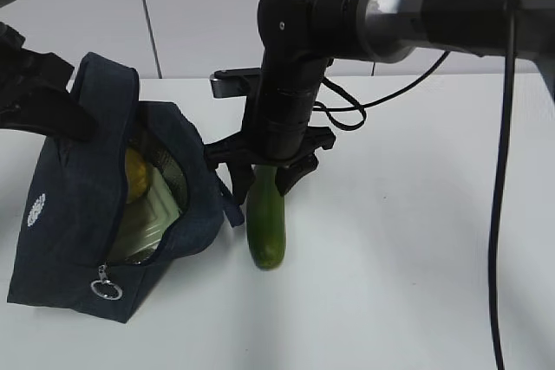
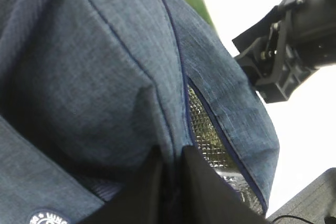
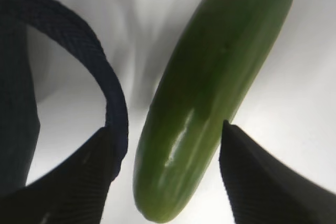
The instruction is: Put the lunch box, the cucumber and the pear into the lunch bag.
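The navy lunch bag (image 1: 78,214) lies at the left with its mouth open toward the middle. Inside it show the yellow pear (image 1: 136,175) and the pale green lid of the lunch box (image 1: 156,210). My left gripper (image 1: 82,123) is shut on the bag's upper edge; the left wrist view shows its jaws (image 2: 170,166) pinching the fabric beside the silver lining (image 2: 210,140). The cucumber (image 1: 265,223) lies on the table just right of the bag. My right gripper (image 1: 264,166) stands open over its near end, with the cucumber (image 3: 210,93) between the fingers (image 3: 262,177).
The bag's loop handle (image 3: 100,72) lies against the inner side of my right gripper's left finger. A metal ring pull (image 1: 106,288) hangs at the bag's near corner. A black cable (image 1: 499,214) drops down the right side over the white table (image 1: 416,257).
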Action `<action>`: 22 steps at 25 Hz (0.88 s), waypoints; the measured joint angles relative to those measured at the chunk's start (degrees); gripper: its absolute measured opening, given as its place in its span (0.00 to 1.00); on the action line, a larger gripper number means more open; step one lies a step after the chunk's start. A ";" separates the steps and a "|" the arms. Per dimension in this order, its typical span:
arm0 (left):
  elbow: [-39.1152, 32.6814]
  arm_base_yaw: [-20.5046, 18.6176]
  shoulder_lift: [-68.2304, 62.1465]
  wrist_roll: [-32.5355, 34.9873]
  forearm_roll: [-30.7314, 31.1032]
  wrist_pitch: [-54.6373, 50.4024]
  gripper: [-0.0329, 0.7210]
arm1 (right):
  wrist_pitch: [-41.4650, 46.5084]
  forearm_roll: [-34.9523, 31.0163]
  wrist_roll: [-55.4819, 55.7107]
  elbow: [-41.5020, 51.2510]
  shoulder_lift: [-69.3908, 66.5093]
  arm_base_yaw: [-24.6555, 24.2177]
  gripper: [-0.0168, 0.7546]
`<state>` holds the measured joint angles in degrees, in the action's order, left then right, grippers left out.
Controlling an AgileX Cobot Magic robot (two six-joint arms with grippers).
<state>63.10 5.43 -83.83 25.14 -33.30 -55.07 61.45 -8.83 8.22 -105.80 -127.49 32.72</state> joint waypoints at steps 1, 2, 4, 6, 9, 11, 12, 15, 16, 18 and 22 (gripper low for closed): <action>0.00 0.00 0.00 0.07 0.00 0.00 0.07 | 0.00 0.11 0.57 0.00 -0.25 0.00 0.66; 0.00 0.00 0.00 0.07 0.00 0.00 0.07 | 0.00 0.11 1.09 0.00 -0.68 0.00 0.66; 0.00 0.00 0.00 0.11 -0.05 0.02 0.07 | 0.00 0.11 2.05 -0.24 -1.60 0.00 0.66; 0.00 0.00 0.00 0.11 -0.12 0.07 0.07 | 0.00 -0.09 2.44 -0.34 -2.44 0.00 0.66; 0.00 0.00 0.00 0.25 -0.47 0.09 0.07 | 0.00 -0.09 3.20 -0.58 -3.58 0.00 0.66; 0.00 0.00 0.00 0.25 -0.53 0.09 0.07 | 0.00 0.13 3.54 -0.68 -4.38 0.00 0.66; 0.00 0.00 0.00 0.25 -0.53 0.09 0.07 | 0.00 0.26 3.54 -0.77 -4.64 0.00 0.66; 0.00 0.00 0.00 0.27 -0.67 0.09 0.07 | 0.49 0.93 3.67 -0.91 -5.37 0.00 0.66; 0.00 0.00 0.00 0.27 -0.69 0.09 0.07 | 0.58 1.03 3.78 -0.91 -5.65 0.00 0.66; 0.00 0.00 0.00 0.32 -0.74 0.09 0.07 | 0.73 1.32 3.89 -0.91 -6.17 0.00 0.66; 0.00 0.00 0.00 0.32 -0.81 0.09 0.07 | 0.73 1.34 3.89 -0.91 -6.17 0.00 0.66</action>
<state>63.10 5.43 -83.83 25.45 -34.11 -54.98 62.17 -7.49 12.11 -106.71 -133.66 32.72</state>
